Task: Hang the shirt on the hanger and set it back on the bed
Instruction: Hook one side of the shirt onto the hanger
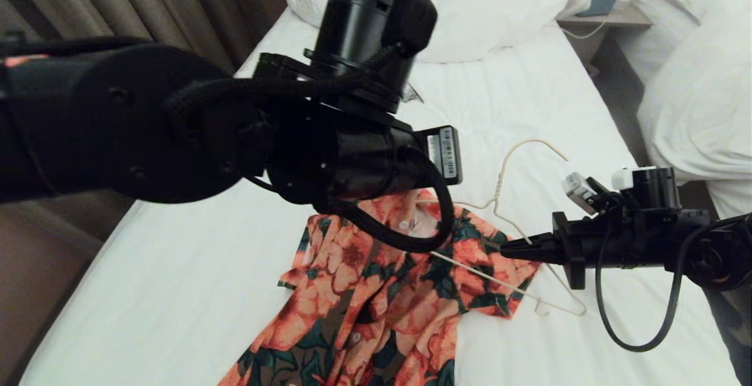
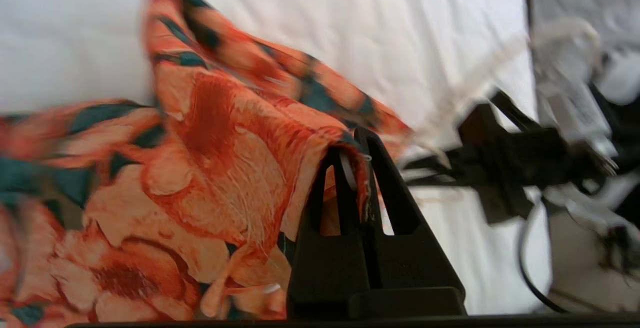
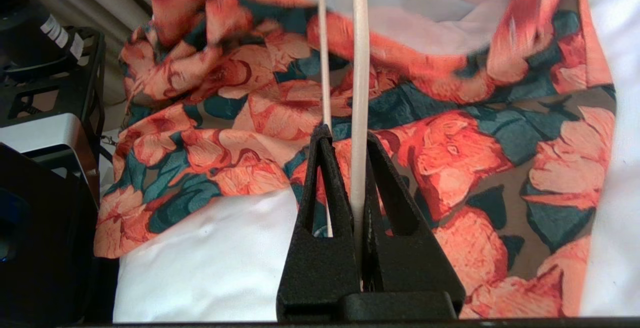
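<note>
Both grippers clamped: left on shirt, right on hanger.

The left gripper (image 2: 356, 151) pinched a fold of the shirt (image 1: 376, 292), bunched mid-bed (image 1: 176, 292). The right gripper (image 3: 344, 141) was closed on the hanger (image 1: 505, 180) wire, which lay partly across the shirt, hook toward the pillow (image 1: 487, 10).

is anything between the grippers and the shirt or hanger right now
Nothing visible. The left gripper is shut on the shirt and the right gripper is shut on the hanger, whose far end already lies in the shirt.
</note>
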Motion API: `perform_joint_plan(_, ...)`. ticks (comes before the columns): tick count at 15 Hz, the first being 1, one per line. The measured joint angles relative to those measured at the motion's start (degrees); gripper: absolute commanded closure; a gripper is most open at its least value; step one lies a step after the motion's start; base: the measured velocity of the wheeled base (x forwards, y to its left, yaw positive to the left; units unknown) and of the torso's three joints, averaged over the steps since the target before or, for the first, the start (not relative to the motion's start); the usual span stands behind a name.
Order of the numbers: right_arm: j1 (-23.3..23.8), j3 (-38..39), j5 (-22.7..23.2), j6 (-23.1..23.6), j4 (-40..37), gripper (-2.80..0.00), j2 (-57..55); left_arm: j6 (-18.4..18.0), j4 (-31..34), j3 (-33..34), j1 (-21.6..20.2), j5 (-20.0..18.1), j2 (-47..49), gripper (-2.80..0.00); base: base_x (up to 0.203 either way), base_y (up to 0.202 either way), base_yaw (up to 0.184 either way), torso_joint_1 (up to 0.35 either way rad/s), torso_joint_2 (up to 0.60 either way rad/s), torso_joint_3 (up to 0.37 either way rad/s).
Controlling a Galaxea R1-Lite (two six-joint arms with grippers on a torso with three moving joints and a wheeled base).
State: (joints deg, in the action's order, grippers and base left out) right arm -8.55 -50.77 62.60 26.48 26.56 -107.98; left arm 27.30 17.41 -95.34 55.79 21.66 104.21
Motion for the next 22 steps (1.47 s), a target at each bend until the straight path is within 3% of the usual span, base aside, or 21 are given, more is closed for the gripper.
perform_joint_plan(5,-1.8,-0.1,0.4,-0.2,0.0,0.0,1.4,1.8,-0.1,-3.6,5.6,0.2,3.4,0.0,0.0,0.0,0.0,0.0,0.0,0.0)
perform_joint_plan(9,-6.6,-1.2,0.5,-0.6,0.1,0.0,2.0,1.5,0.3,-4.2,9.5,1.3,2.2,0.0,0.0,0.0,0.0,0.0,0.0,0.0)
perform_joint_plan(14,-10.9,-6.5,0.5,-8.3,0.1,0.0,2.7,1.2,1.0,0.8,14.9,4.9,-2.9,0.0,0.0,0.0,0.0,0.0,0.0,0.0)
perform_joint_plan(21,-14.3,-7.6,0.3,-9.2,0.1,0.0,3.8,-1.2,0.7,4.1,14.9,5.1,-3.1,0.0,0.0,0.0,0.0,0.0,0.0,0.0)
perform_joint_plan(22,-14.3,-7.6,0.3,-9.2,0.0,0.0,3.9,-1.2,0.6,4.9,15.0,5.6,-3.1,-2.8,0.0,0.0,0.0,0.0,0.0,0.0)
